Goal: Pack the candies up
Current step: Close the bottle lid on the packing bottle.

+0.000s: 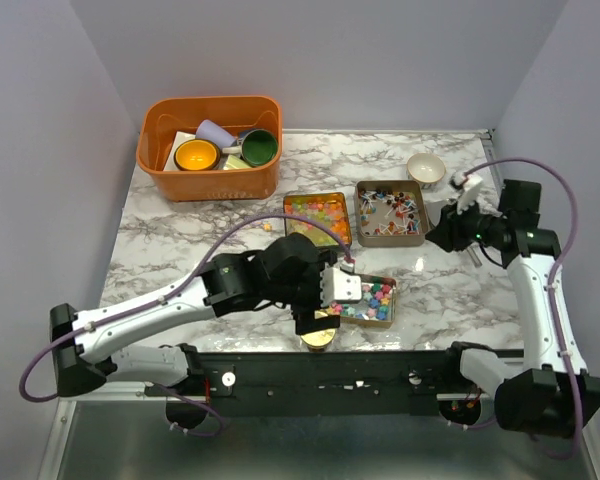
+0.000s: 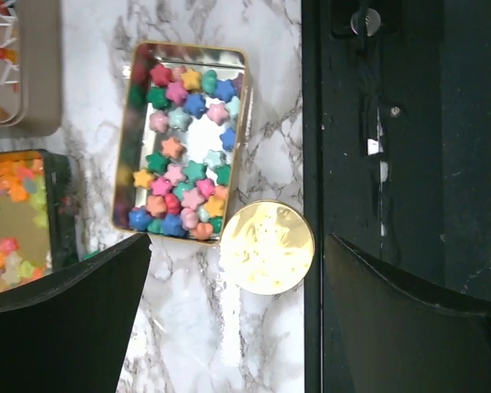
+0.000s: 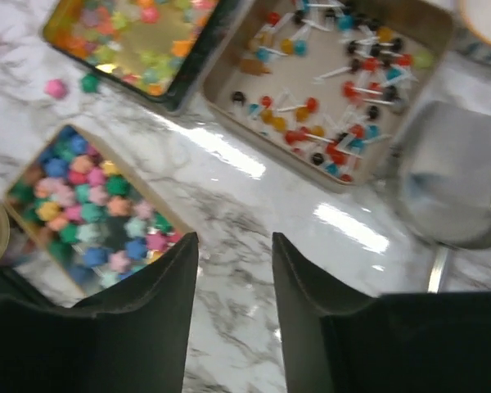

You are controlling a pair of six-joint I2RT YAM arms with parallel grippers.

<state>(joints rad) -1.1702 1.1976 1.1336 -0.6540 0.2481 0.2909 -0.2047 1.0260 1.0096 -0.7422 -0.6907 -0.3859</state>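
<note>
Looked like a robot lab booth: plain grey walls boxed round a marble-patterned tabletop, black mounting rail up front.

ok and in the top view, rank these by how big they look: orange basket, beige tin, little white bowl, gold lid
1. orange basket
2. beige tin
3. little white bowl and gold lid: these look about alike. The lid is partly hidden under the left arm, so I won't rank them.
</note>
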